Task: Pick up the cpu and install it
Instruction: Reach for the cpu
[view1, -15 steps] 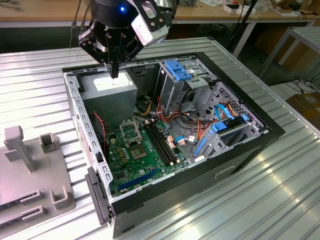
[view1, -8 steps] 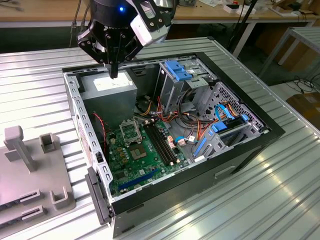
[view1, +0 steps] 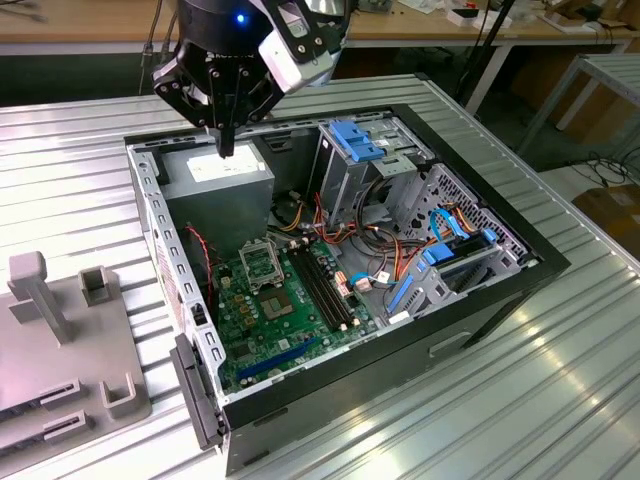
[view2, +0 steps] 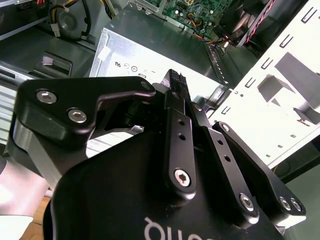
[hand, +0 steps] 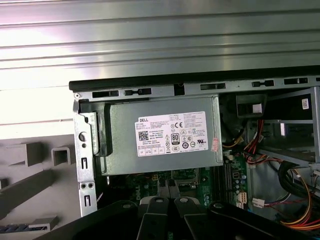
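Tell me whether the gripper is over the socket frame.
No: in the exterior view the gripper hangs over the grey power supply, not the socket frame.

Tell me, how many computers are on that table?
1. The open computer case lies on the metal table, with the gripper hovering above its power supply end.

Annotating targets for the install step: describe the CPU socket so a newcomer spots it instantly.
In the open computer case, look at the green motherboard on its floor. The socket is the square silver-and-black metal frame at the board's end nearest the grey power supply. It is bigger than the dark square chip beside it, and square, unlike the long black memory slots.
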